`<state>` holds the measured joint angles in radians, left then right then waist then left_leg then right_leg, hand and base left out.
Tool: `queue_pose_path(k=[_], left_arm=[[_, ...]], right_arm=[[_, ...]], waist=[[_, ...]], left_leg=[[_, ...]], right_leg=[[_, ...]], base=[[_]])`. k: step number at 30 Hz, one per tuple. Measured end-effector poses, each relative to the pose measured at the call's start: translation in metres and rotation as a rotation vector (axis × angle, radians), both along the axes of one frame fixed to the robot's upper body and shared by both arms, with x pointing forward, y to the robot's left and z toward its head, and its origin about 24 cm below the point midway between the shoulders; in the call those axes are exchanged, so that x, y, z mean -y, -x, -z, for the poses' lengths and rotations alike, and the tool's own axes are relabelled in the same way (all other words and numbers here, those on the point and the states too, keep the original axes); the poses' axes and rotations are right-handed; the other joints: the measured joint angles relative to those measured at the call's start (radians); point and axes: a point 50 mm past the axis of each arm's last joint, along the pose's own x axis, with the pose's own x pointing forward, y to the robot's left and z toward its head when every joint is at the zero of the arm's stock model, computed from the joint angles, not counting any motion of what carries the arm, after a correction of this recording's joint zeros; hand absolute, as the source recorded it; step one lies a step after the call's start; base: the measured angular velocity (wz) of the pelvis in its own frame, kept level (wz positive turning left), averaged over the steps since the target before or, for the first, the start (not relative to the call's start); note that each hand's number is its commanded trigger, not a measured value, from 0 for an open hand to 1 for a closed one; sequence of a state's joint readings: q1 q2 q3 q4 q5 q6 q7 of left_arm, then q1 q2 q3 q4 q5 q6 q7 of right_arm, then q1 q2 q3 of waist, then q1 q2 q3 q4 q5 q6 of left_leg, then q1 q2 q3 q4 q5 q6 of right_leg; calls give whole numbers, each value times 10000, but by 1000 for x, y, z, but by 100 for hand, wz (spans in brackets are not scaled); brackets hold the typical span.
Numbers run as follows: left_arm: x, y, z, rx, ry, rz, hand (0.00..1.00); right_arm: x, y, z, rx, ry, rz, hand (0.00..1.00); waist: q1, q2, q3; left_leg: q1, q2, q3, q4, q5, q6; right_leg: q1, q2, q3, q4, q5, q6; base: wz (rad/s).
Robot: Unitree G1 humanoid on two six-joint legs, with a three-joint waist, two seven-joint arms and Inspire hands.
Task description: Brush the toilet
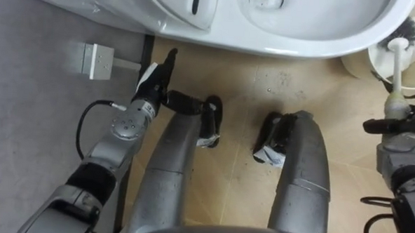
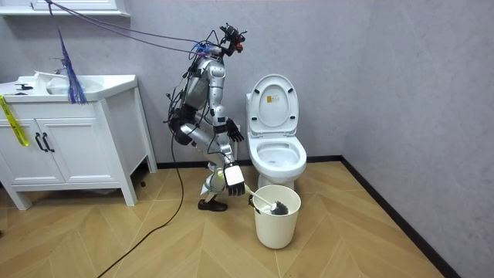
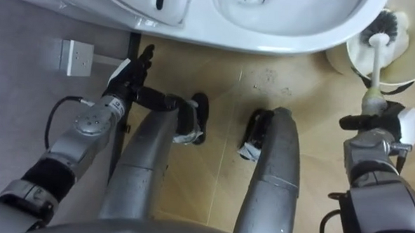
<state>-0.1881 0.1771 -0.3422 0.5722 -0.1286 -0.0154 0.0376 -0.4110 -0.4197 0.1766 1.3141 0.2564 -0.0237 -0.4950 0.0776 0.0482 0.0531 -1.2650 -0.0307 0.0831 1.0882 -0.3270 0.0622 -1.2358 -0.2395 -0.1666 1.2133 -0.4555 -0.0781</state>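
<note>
The white toilet [image 1: 316,38] stands straight ahead with its lid up [image 2: 274,99]. I stand right beside it. The toilet brush [image 1: 397,68] has a white handle and dark bristles [image 1: 412,28]; its head rests in a cream bucket [image 3: 354,47] to the right of the bowl. My right hand [image 1: 402,130] is shut on the lower end of the handle, just outside the bucket [image 2: 276,220]. My left hand [image 1: 157,80] hangs open, fingers straight, pointing at the toilet's base on the left.
A white box [image 1: 98,60] sits on the grey wall to the left of the toilet. In the room view a white vanity cabinet [image 2: 69,147] with a sink stands at the left, and wooden floor stretches to the right.
</note>
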Motion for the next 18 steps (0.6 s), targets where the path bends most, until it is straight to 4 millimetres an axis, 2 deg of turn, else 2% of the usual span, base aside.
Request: queue_pose_path(k=[6, 16, 18], left_arm=[[0, 5, 2, -41, 80, -13, 0], [-2, 13, 8, -308, 209, -168, 0], [-3, 16, 10, -426, 227, -208, 0]], right_arm=[[-3, 0, 3, 66, -430, -10, 100], [-4, 2, 5, 140, -675, 127, 100], [-3, 7, 8, 25, -775, 172, 100]], waist=[[-176, 4, -3], [-172, 42, -27], [-167, 60, -37]], left_leg=[[-34, 21, 25, 269, -137, 37], [31, 73, 83, 243, -157, 33], [164, 74, 86, 211, -160, 28]], right_leg=[[-21, -26, 31, 221, -110, 14], [0, -5, 51, 203, -108, 9], [142, -9, 30, 170, -110, 5]], base=[[-1], [0], [0]])
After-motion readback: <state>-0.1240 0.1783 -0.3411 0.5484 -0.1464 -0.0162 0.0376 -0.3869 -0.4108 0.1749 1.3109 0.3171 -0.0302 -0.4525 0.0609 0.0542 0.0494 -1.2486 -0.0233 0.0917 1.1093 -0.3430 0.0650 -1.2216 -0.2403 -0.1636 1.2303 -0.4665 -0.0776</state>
